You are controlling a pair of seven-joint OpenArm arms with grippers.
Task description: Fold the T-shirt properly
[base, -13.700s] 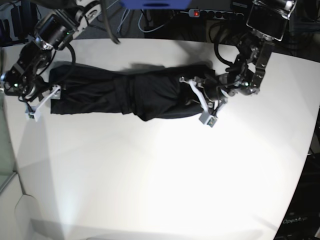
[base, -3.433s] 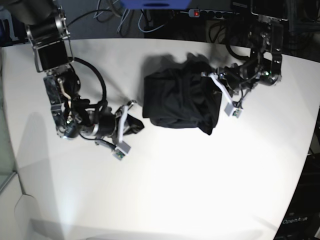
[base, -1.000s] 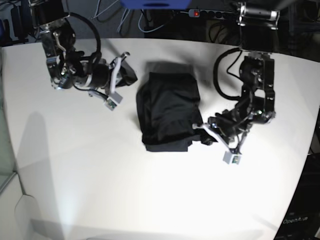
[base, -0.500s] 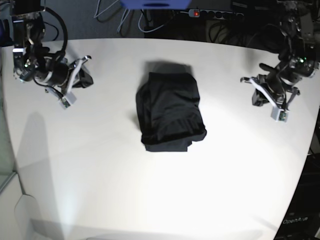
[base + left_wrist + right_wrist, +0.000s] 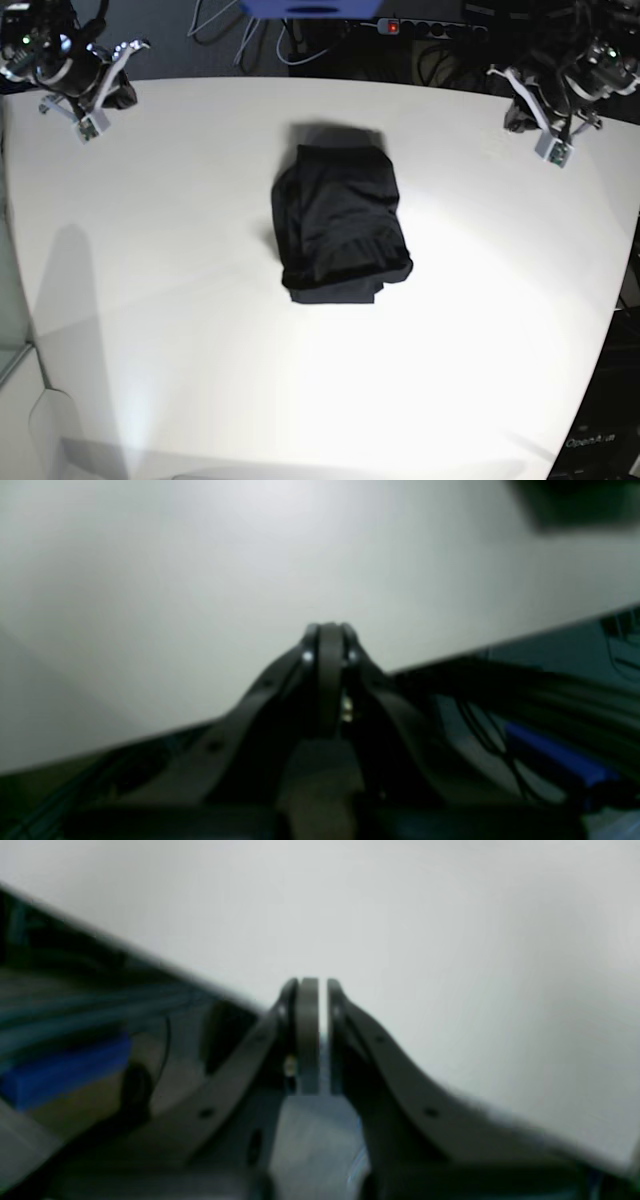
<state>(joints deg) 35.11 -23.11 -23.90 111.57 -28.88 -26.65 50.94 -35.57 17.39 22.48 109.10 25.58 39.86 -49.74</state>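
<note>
The T-shirt (image 5: pixel 340 225) lies as a compact black folded bundle in the middle of the white table (image 5: pixel 200 350), with no gripper touching it. My left gripper (image 5: pixel 518 115) hangs over the table's back right corner, far from the shirt. In the left wrist view the left gripper (image 5: pixel 327 630) is shut with nothing in it. My right gripper (image 5: pixel 120 95) is at the back left corner. Seen from the right wrist, the right gripper (image 5: pixel 312 985) is shut and empty, its pads a sliver apart. A blurred dark patch (image 5: pixel 575 505) shows at the top right of the left wrist view.
A power strip with a red switch (image 5: pixel 390 25) and cables lie behind the table's back edge, beside a blue object (image 5: pixel 300 8). Both wrist views show the table edge with a blue object beyond it (image 5: pixel 550 765) (image 5: pixel 60 1070).
The left gripper has moved away from the shirt's front right corner. Both arms have pulled back to the table's rear corners. The shirt has stayed in place.
</note>
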